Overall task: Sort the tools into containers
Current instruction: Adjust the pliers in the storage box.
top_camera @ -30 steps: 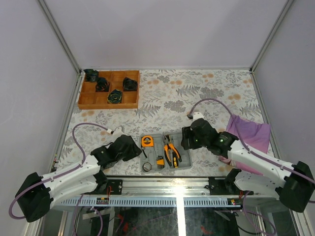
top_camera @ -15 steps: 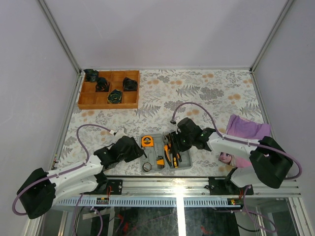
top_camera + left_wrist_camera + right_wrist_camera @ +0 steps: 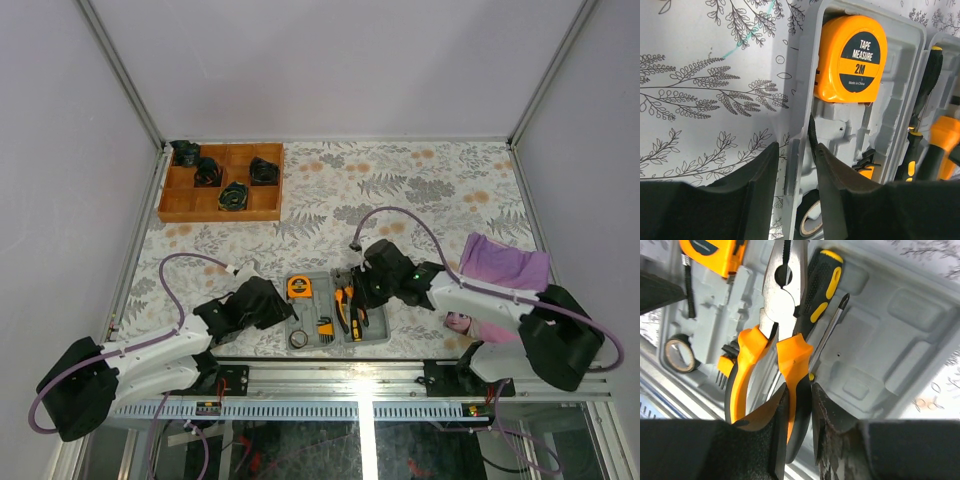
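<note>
- the grey case lies open on the tabletop, moulded recesses up, so each tool can drop into its own slot.
- the tape measure sits in the case's far left recess, apparently sorted.
- the left end effector straddles the case's left wall, one finger outside and one inside, likely to steady the case. i cannot tell if it is squeezing.
- the right end effector is clenched on one orange handle of the pliers. they lie along the case's middle, beside the screwdriver, probably to be seated properly.
</note>
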`<state>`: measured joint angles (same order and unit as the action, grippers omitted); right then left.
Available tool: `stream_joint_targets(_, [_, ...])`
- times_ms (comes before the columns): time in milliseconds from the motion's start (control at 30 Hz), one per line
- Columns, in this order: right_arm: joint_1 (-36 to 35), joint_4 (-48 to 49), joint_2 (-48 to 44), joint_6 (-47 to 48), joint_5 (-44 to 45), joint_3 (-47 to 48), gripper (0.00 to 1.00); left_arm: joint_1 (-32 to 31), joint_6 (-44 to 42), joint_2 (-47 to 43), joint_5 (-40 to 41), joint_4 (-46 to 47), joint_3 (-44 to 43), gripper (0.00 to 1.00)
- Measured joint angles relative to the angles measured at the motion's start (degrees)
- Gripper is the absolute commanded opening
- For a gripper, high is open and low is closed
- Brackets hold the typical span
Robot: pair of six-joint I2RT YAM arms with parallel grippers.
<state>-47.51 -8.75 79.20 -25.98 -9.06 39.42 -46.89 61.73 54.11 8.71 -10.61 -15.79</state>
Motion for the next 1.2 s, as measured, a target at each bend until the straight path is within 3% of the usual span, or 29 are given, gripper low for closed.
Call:
stream_joint_targets(200, [0.0, -3.2, -11.6, -1.4, 5.1, -1.0, 0.03, 0.0, 0.0, 0.0, -0.1, 0.3, 0.3, 0.31])
stream_joint_targets(367, [0.0, -9.5, -15.1, -2.5, 10.3, -1.0, 0.03, 0.0, 0.0, 0.3, -0.2, 0.6, 0.3, 0.31])
stream_joint_targets(633, [0.0, -16.9, -14.3, -4.0, 13.1, -2.4, 0.02, 0.0, 0.0, 0.7, -0.2, 1.1, 0.3, 0.31])
stream_joint_targets(1200, [-3.7, -16.2, -5.4, -7.5, 16.8, -1.7, 0.03, 0.0, 0.0, 2.3, -0.6, 2.2, -0.2, 0.29])
